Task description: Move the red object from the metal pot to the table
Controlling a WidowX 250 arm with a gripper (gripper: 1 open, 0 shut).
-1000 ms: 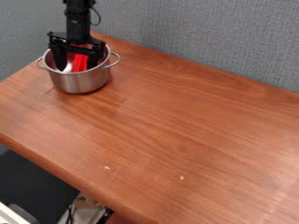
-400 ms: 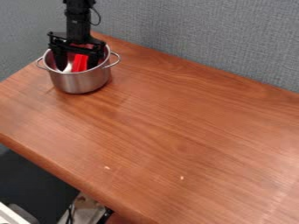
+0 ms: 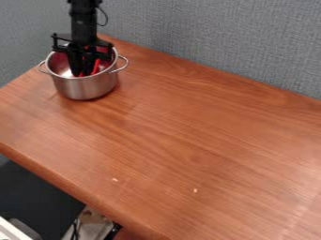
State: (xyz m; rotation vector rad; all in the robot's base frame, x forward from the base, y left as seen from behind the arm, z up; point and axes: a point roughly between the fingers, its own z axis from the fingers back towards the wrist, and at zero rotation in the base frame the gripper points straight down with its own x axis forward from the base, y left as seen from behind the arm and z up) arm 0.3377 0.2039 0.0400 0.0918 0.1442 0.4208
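Note:
The metal pot (image 3: 85,84) stands at the far left corner of the table (image 3: 189,131). The red object (image 3: 96,67) lies inside it, showing as red patches on either side of the black fingers. My gripper (image 3: 83,64) points straight down into the pot. Its fingers are drawn together on the red object, whose middle they hide. The black arm rises straight up out of the frame above the pot.
A grey textured wall runs behind the table's far edge. The table's near and left edges drop off to a dark floor with some clutter at the bottom left.
The gripper's fingers, spread wide across the pot's mouth before, have closed inward onto the red object. The arm and the pot have stayed where they were.

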